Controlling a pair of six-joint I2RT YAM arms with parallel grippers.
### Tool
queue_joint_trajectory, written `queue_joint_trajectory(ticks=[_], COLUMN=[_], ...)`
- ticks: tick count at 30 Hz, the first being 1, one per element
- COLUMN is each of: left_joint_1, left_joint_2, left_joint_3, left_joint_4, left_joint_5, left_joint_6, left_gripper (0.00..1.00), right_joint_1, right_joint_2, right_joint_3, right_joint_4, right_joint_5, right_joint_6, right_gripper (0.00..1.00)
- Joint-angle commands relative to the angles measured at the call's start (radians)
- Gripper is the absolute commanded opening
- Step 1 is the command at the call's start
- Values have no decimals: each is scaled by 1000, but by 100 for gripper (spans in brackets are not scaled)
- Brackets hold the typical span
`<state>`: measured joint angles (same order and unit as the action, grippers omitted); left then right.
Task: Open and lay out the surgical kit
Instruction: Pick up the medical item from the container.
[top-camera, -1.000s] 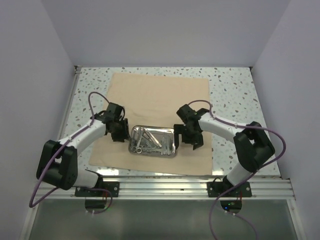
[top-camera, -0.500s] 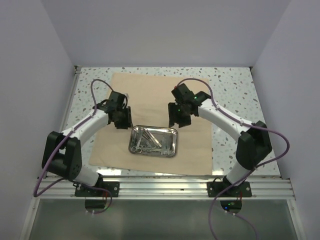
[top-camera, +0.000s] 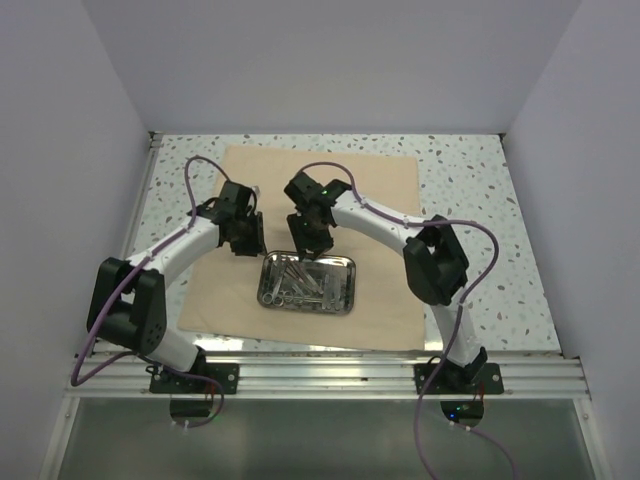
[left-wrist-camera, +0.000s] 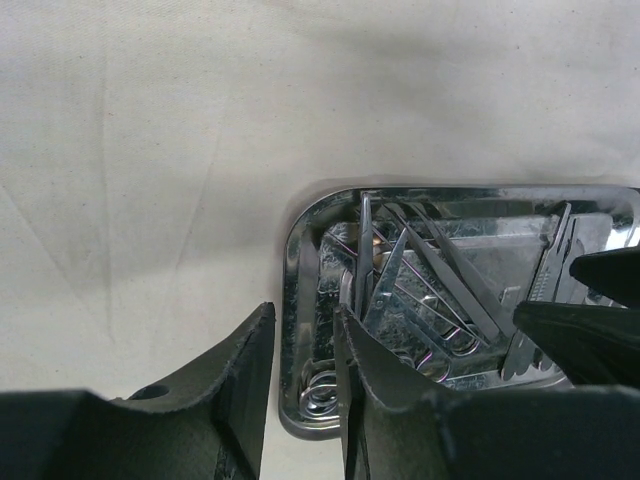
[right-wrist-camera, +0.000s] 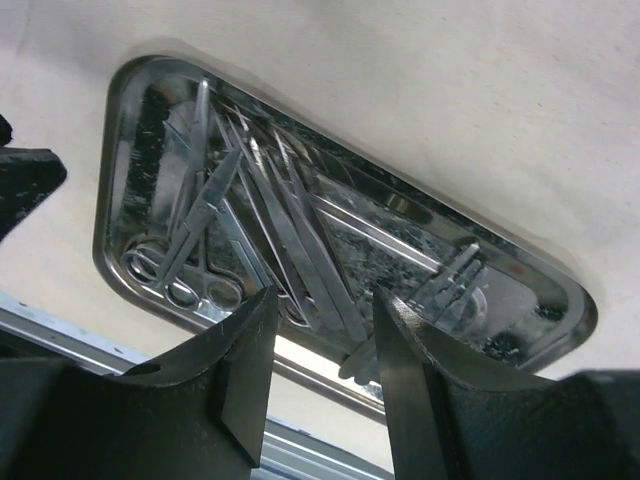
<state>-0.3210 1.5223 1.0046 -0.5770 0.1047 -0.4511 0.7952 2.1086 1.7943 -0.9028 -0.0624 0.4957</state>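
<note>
The beige cloth wrap (top-camera: 320, 180) lies spread flat on the table. The steel tray (top-camera: 348, 286) sits on its near half with several thin silvery instruments (top-camera: 295, 282) heaped inside. My left gripper (top-camera: 243, 238) hovers just beyond the tray's far-left corner, open by a narrow gap and empty. In the left wrist view (left-wrist-camera: 303, 330) its jaws frame the tray's left rim (left-wrist-camera: 297, 250) from above. My right gripper (top-camera: 310, 237) is open and empty over the tray's far edge. In the right wrist view (right-wrist-camera: 325, 310) it looks down on the instruments (right-wrist-camera: 280, 220).
Speckled tabletop (top-camera: 470, 200) shows around the cloth, with walls close on three sides. An aluminium rail (top-camera: 330, 375) runs along the near edge. The right arm reaches across the cloth from the right.
My right gripper has left the tray's right end and swung left and back to the tray's far edge. My left gripper has backed a little off the tray's left end. The tray stays put.
</note>
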Motion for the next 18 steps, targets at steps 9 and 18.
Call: queue_joint_trajectory(ticks=[9, 18], left_joint_1=[2, 2], left_joint_2=[-40, -39], left_joint_3=[-17, -17], left_joint_4=[45, 46], left_joint_5=[4, 3], left_joint_6=[32, 31], left_gripper=[32, 31], right_joint_1=[24, 24], right_joint_2=[105, 171], right_joint_3=[126, 160], right_joint_4=[-41, -47], right_joint_5=[6, 27], right_joint_6=[-51, -69], right_gripper=[42, 38])
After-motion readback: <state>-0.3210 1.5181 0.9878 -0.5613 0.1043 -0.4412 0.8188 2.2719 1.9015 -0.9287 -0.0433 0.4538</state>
